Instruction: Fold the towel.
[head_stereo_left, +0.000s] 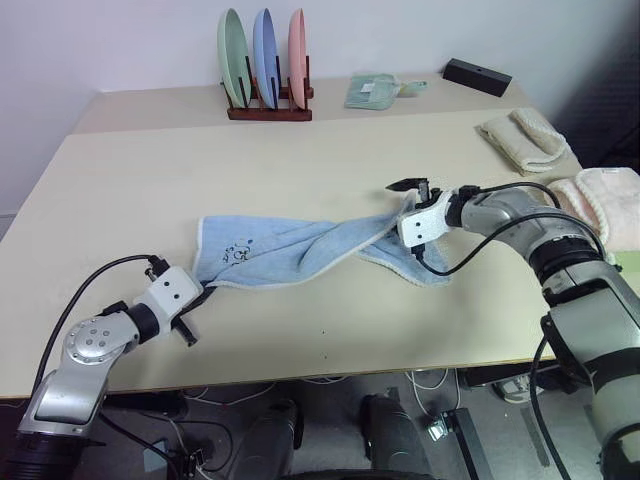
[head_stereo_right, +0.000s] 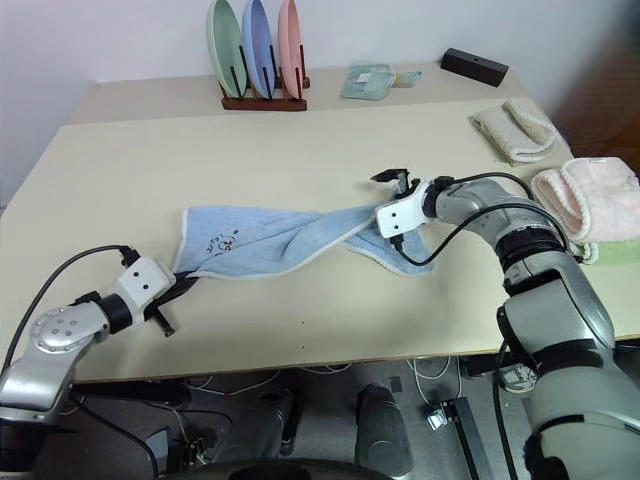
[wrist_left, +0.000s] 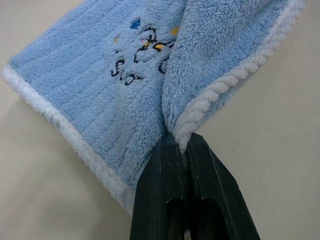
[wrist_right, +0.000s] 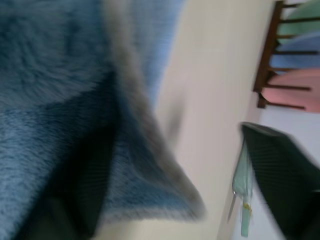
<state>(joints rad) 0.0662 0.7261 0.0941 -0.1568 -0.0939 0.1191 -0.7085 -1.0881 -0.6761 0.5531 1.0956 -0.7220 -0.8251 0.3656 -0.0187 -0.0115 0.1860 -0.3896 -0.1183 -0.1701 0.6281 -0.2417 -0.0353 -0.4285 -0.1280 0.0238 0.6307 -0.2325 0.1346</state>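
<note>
Slippage is the chief risk: the towel (head_stereo_left: 290, 250) lies twisted across the middle of the surface (head_stereo_left: 300, 170), its near-left corner clenched in the left claw (wrist_left: 181, 150), so pulling against that twist could drag the corner free or bunch the cloth further. The right claw (head_stereo_left: 412, 190) is at the far end with its fingers parted, one under the cloth, one clear; closing now may catch only one layer. By count: one blue towel, two claws, three plates (head_stereo_left: 265, 55) in one rack (head_stereo_left: 268, 112), one small green cloth (head_stereo_left: 375, 90), one black box (head_stereo_left: 478, 76), and cream rolled towels (head_stereo_left: 525, 140) at the right edge, number uncertain.
</note>
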